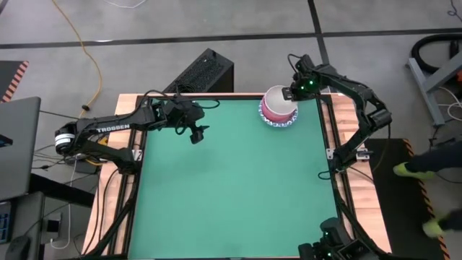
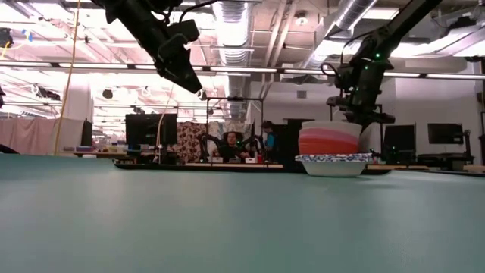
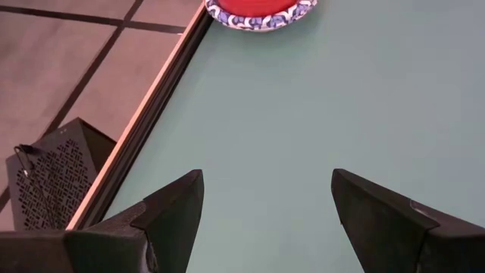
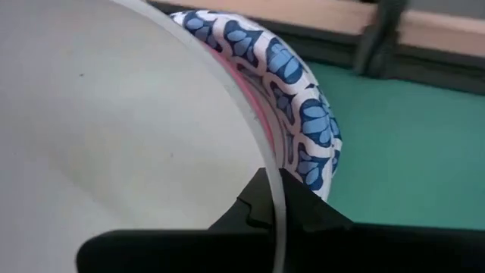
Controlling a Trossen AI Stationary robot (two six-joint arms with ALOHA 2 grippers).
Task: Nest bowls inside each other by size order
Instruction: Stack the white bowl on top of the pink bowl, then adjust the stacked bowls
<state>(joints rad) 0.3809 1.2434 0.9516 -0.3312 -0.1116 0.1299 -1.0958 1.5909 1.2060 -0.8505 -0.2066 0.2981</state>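
A stack of bowls (image 1: 278, 108) stands near the table's far right corner. A white bowl with a blue patterned rim (image 2: 333, 164) is at the bottom, with red and pink bowls (image 2: 328, 142) in it. A plain off-white bowl (image 1: 276, 99) is on top. My right gripper (image 1: 292, 92) is at the stack's far right side, shut on the off-white bowl (image 4: 114, 114). My left gripper (image 1: 196, 134) hovers open and empty above the table's far left part; the stack (image 3: 261, 11) shows far ahead of it. My right gripper holds the off-white bowl by its rim (image 4: 277, 199) on the bowl's far right side, one finger inside the bowl and one outside. The fingers come from above, slanting down. The bowl sits upright in the top of the stack; whether it rests there or hangs just clear, I cannot tell.
The green mat (image 1: 231, 188) lies bare between the arms and toward the near edge. A raised wooden border (image 1: 328, 123) runs close beside the stack on the far side. A black box (image 1: 206, 72) stands on the floor beyond the far edge.
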